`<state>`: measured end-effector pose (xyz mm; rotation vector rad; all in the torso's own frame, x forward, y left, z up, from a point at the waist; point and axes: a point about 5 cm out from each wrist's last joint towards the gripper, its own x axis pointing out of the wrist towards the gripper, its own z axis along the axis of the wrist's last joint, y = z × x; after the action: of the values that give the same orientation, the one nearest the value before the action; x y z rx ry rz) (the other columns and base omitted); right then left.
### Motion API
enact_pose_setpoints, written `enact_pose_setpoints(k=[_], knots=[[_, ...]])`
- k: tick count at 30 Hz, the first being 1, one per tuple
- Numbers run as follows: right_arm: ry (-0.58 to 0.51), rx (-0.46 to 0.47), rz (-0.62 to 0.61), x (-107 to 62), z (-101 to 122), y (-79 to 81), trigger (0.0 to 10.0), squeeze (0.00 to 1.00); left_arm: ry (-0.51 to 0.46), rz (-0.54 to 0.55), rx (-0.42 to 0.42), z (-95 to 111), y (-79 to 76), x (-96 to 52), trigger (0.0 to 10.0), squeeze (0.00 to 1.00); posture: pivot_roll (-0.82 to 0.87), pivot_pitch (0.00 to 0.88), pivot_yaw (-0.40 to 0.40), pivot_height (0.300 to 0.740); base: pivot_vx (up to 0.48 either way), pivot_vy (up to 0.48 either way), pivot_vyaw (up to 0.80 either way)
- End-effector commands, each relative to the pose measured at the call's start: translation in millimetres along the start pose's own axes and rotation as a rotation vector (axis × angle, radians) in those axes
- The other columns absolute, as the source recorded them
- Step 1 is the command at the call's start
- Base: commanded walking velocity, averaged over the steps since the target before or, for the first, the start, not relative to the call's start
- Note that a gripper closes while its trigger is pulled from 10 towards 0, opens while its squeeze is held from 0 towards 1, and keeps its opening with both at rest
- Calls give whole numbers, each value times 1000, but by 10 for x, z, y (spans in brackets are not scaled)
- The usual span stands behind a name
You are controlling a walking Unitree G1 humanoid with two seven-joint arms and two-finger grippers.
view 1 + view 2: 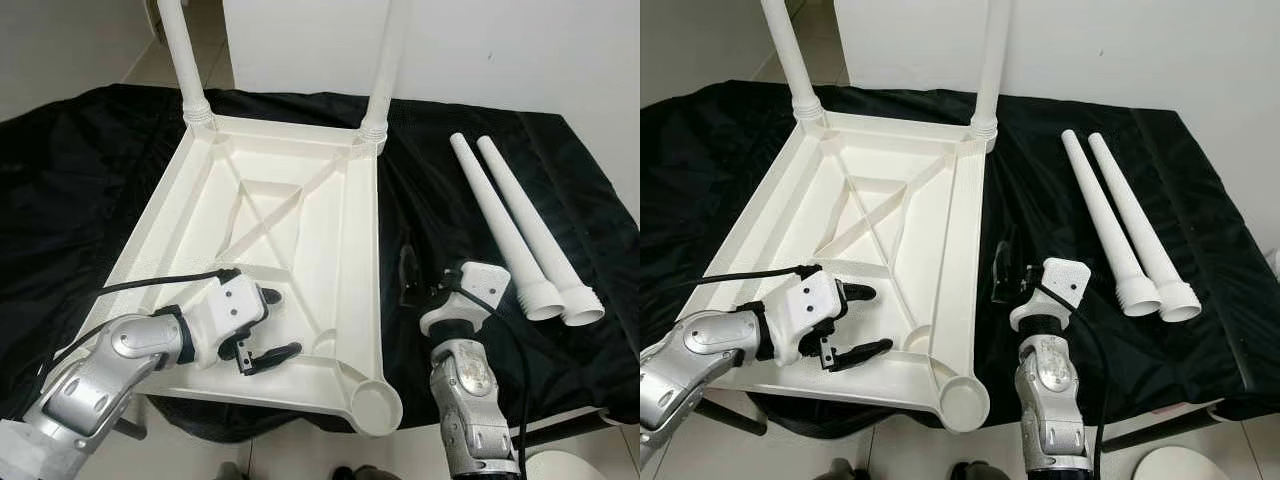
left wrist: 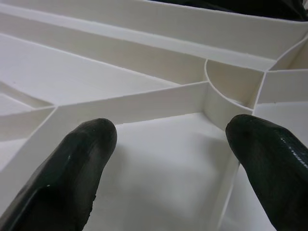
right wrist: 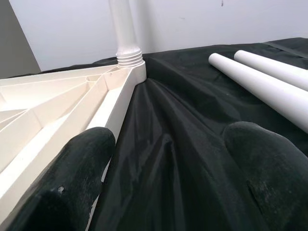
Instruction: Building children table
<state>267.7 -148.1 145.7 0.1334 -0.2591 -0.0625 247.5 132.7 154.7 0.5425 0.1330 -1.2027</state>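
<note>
Left eye view: upturned white tabletop (image 1: pixel 300 250) with 2 legs (image 1: pixel 183 60) fitted.

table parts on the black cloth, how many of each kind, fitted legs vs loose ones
Upturned white tabletop: 1
Legs screwed into its far corners: 2
Loose legs lying on the black cloth to the right: 2
Total: 5 parts
</note>
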Motion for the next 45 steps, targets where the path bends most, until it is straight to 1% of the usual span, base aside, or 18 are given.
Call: enact_pose_setpoints(k=[1, 5, 8, 11, 12, 13, 15, 18, 25, 26, 27, 28, 33, 35, 38, 40, 41, 45], knots=[[15, -2, -1, 5, -36, -3, 10000, 0, 91, -233, -32, -177, -201, 22, 10000, 0, 29, 120, -16, 740, 0, 0, 0], [17, -4, -3, 11, -39, -14, 10000, 0, 72, -221, -30, -148, -209, 21, 10000, 0, 29, 119, -17, 740, 0, 0, 0], [19, -4, -1, 15, -47, -16, 10000, 0, -14, -215, -99, -23, -156, -40, 10000, 0, 30, 119, -17, 740, 0, 0, 0], [19, -4, -1, 15, -47, -16, 10000, 0, -14, -215, -99, -23, -156, -40, 10000, 0, 30, 119, -17, 740, 0, 0, 0], [21, -4, 1, 11, -54, -11, 10000, 0, -47, -216, -121, 20, -143, -62, 10000, 0, 30, 119, -17, 740, 0, 0, 0], [24, -4, 4, 11, -64, -3, 10000, 0, -86, -249, -150, 79, -176, -83, 10000, 0, 32, 117, -16, 740, 0, 0, 0], [24, -4, 4, 11, -64, -3, 10000, 0, -86, -249, -150, 79, -176, -83, 10000, 0, 32, 117, -16, 740, 0, 0, 0], [27, -3, 8, 12, -75, 10, 10000, 0, -102, -316, -175, 107, -270, -105, 10000, 0, 34, 118, -17, 740, 0, 0, 0], [27, -5, 10, 24, -78, 6, 10000, 0, -34, -335, -146, 8, -315, -90, 10000, 0, 32, 113, -20, 740, 0, 0, 0], [27, -8, 12, 35, -79, 4, 10000, 0, 56, -326, -94, -114, -317, -54, 10000, 0, 31, 112, -22, 740, 0, 0, 0], [27, -8, 12, 35, -79, 4, 10000, 0, 56, -326, -94, -114, -317, -54, 10000, 0, 31, 112, -22, 740, 0, 0, 0], [26, -8, 13, 41, -77, 4, 10000, 0, 89, -304, -79, -161, -301, -26, 10000, 0, 31, 112, -22, 740, 0, 0, 0], [23, -7, 14, 56, -72, 8, 10000, 0, 119, -224, -35, -196, -209, 52, 10000, 0, 30, 109, -25, 740, 0, 0, 0], [24, -6, 15, 58, -74, 10, 10000, 0, 133, -147, 2, -193, -109, 103, 10000, 0, 30, 109, -25, 740, 0, 0, 0], [24, -6, 16, 58, -75, 11, 10000, 0, 133, -102, 11, -181, -49, 127, 10000, 0, 30, 109, -25, 740, 0, 0, 0], [28, -2, 17, 58, -83, 15, 10000, 0, 110, 24, 30, -113, 130, 203, 10000, 0, 29, 105, -20, 740, 0, 0, 0], [28, -2, 17, 58, -83, 15, 10000, 0, 110, 24, 30, -113, 130, 203, 10000, 0, 29, 105, -20, 740, 0, 0, 0], [31, 1, 17, 56, -92, 24, 10000, 0, 90, 116, 38, -58, 256, 260, 10000, 0, 28, 103, -19, 740, 0, 0, 0]])
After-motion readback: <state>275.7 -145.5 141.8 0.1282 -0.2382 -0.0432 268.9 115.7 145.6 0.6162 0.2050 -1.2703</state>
